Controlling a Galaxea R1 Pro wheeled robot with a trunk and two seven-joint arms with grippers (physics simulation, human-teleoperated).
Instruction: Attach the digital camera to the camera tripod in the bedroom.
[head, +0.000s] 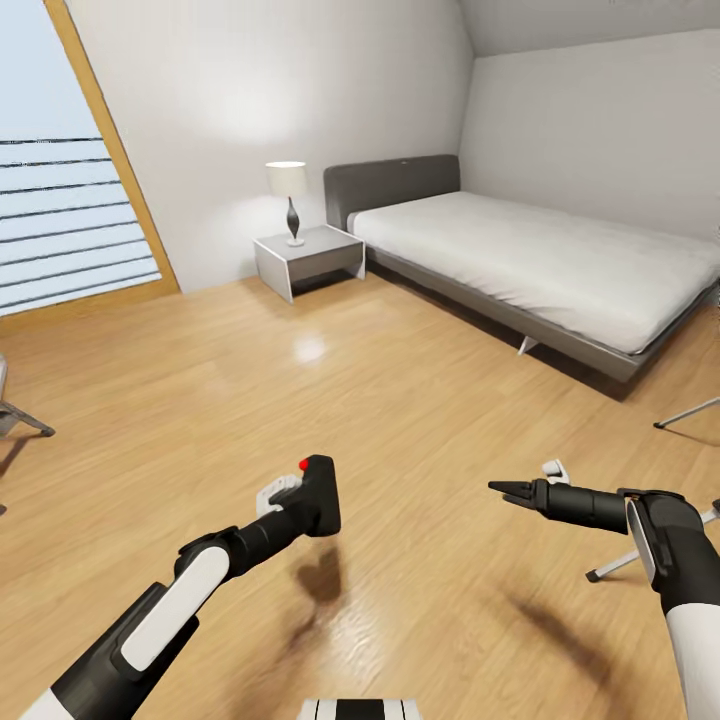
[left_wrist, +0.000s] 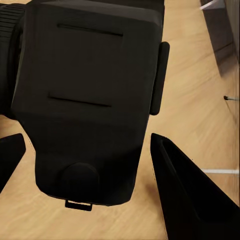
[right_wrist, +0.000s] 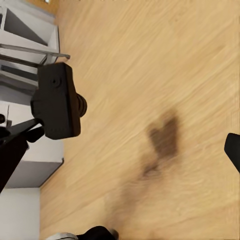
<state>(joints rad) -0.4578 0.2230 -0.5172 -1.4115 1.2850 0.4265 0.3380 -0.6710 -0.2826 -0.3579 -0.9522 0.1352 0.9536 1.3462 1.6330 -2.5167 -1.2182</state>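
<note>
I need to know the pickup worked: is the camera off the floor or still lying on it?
Off the floor. The left gripper holds the camera in the air, with its shadow on the wood floor below.

Black arms with white shell panels — dark, pointed pincer (head: 505, 488) tips.

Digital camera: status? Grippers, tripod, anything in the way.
Left gripper shut on digital camera, held above floor. Right gripper empty; open or shut unclear. Camera tripod legs at right edge, head out of frame. No obstruction seen.
</note>
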